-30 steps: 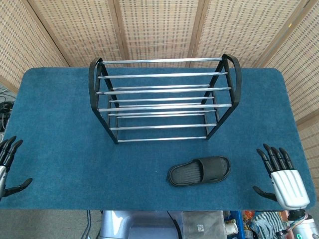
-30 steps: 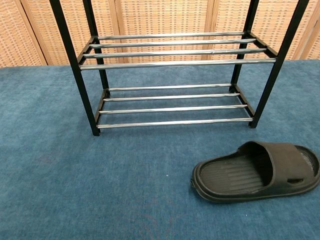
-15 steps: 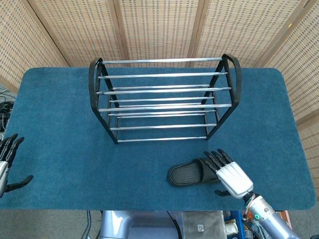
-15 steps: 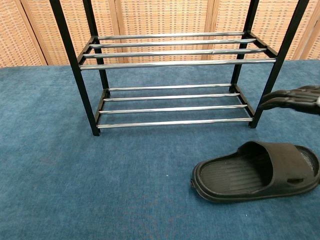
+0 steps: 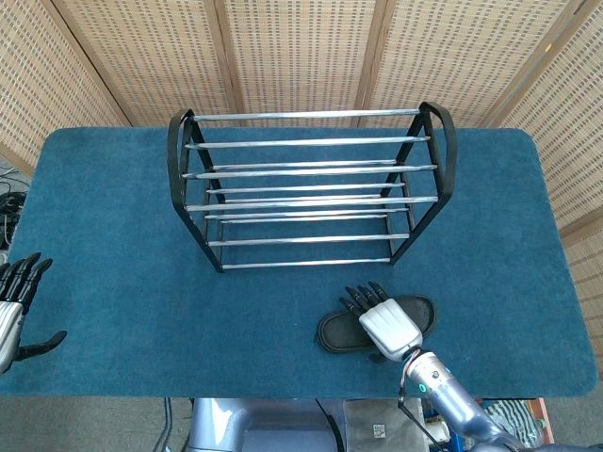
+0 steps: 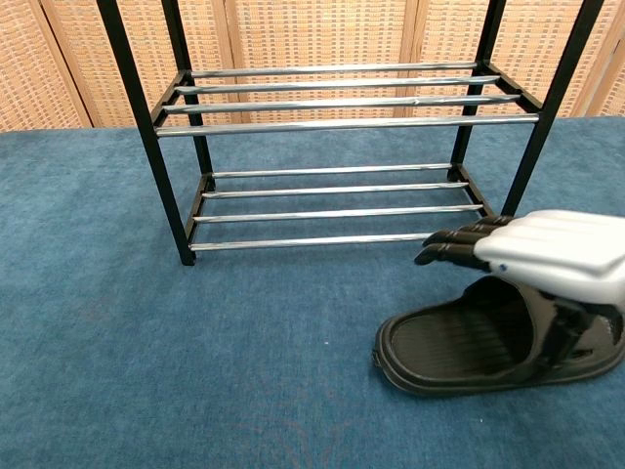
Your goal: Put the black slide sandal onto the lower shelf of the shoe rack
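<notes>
The black slide sandal [image 5: 337,331] [image 6: 459,347] lies flat on the blue table in front of the shoe rack [image 5: 311,188] [image 6: 337,156], near its right end. My right hand [image 5: 382,318] [image 6: 547,254] hovers over the sandal's strap, palm down, its fingers stretched toward the rack and holding nothing. The thumb hangs beside the strap in the chest view; contact cannot be judged. The rack's lower shelf [image 6: 342,210] is bare chrome bars. My left hand [image 5: 17,311] hovers above the table's left front edge with fingers apart, empty.
The blue felt table [image 5: 113,235] carries only the rack and the sandal. Wicker screens [image 5: 301,47] stand behind the table's far edge. The rack's black side frames [image 6: 146,137] rise at both ends.
My right hand has swept left from the table's right edge to a spot above the sandal's strap. The sandal and the left hand have stayed put.
</notes>
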`<state>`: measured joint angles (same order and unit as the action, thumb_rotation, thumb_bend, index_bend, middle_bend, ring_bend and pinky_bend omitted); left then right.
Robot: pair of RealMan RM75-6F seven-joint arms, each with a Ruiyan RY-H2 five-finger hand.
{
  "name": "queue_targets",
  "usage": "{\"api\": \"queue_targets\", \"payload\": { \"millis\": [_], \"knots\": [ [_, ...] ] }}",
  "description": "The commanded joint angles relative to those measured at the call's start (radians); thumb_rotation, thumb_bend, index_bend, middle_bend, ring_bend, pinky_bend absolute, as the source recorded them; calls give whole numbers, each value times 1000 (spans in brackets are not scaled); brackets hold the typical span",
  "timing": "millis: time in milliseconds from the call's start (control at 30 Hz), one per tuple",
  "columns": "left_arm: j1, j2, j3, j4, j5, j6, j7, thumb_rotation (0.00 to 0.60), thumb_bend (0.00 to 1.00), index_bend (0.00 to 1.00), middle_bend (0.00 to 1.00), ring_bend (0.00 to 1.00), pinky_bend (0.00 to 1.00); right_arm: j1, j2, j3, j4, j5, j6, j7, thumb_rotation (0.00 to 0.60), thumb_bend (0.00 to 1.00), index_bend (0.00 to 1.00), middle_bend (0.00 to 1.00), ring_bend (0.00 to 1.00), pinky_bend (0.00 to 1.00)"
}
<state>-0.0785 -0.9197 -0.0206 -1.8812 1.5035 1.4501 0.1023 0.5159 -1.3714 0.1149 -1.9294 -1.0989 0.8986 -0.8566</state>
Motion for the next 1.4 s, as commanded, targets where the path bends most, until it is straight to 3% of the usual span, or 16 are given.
{"api": "queue_targets", "payload": {
  "millis": [33,300,600,733,933,1000,1400],
  "knots": [
    [0,6,-1,2,-2,0,-17,600,182,0,0,0,0,74,-101,-13,3,172,47,-154,600,0,0,0,0,0],
    [-1,17,0,10,-5,-4,-50,600,182,0,0,0,0,145,-204,-35,53,344,136,-261,600,0,0,0,0,0],
    [-6,19,-2,13,-12,-13,-62,600,182,0,0,0,0,190,-236,-45,107,387,152,-247,600,0,0,1,0,0],
    [-11,19,-3,13,-18,-21,-62,600,182,0,0,0,0,208,-237,-44,120,396,147,-233,600,30,28,96,27,15],
    [-16,16,-3,10,-24,-29,-52,600,182,0,0,0,0,236,-237,-64,134,406,146,-234,600,315,455,481,375,331],
    [-16,15,-3,10,-24,-29,-50,600,182,0,0,0,0,238,-231,-73,131,380,151,-228,600,382,509,529,424,382],
    [-15,12,0,5,-17,-23,-44,600,182,0,0,0,0,198,-148,-180,92,22,170,-78,600,566,515,534,429,392]
  ]
}}
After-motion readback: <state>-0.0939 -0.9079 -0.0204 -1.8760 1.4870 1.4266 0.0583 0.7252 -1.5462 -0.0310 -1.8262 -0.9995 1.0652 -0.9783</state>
